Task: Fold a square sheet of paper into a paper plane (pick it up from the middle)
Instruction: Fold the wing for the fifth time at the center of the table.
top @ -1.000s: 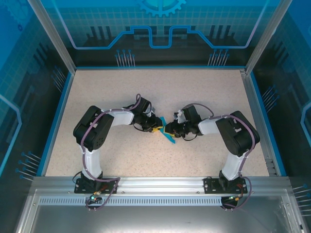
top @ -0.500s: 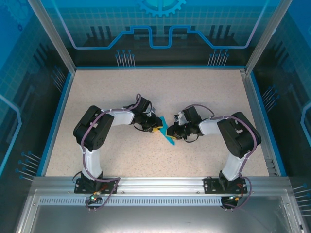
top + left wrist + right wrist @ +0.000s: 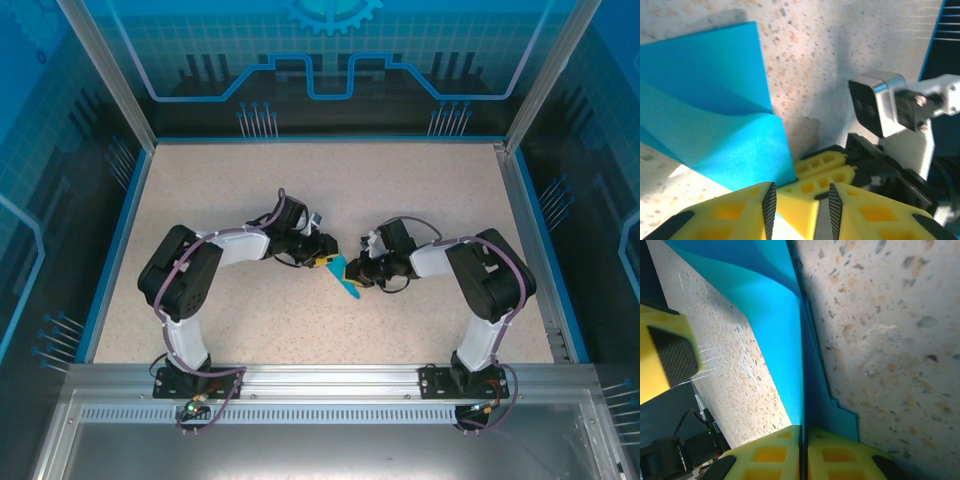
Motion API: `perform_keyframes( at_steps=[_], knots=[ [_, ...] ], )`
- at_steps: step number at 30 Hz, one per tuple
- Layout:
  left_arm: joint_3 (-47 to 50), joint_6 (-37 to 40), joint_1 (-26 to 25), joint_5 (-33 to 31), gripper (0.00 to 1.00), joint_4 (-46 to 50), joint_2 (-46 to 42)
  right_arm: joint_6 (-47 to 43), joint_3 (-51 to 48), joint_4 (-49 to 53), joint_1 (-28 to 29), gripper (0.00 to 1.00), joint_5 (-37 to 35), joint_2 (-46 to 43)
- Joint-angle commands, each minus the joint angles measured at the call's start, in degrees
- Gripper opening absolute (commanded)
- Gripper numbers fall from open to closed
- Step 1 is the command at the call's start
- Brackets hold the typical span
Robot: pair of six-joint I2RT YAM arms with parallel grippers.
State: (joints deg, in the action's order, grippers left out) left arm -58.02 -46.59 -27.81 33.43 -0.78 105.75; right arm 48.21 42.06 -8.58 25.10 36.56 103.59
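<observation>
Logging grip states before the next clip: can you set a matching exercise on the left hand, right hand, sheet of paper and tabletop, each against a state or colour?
Things:
1. left hand
2. right hand
3. sheet of paper
4. tabletop

States or colours:
A. speckled beige
B. closed on the sheet
C. teal-blue, partly folded
D. standing open

Pairs: 1-D, 2-B, 3-C, 4-A
</observation>
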Motion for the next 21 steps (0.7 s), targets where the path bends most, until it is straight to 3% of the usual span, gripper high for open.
perform_keyframes(
  at_steps=[1,21],
  knots=[
    [1.59,-0.44,-1.40,2.43,0.37,-2.37,-0.60,1.01,-1.48,1.50,-0.37,0.11,-1.32,3.15],
    [-2.78,0.22,-2.25,-2.25,0.30,5.43,6.74,0.25,-0.41,2.75,-0.40,0.11,-0.87,4.52]
  ],
)
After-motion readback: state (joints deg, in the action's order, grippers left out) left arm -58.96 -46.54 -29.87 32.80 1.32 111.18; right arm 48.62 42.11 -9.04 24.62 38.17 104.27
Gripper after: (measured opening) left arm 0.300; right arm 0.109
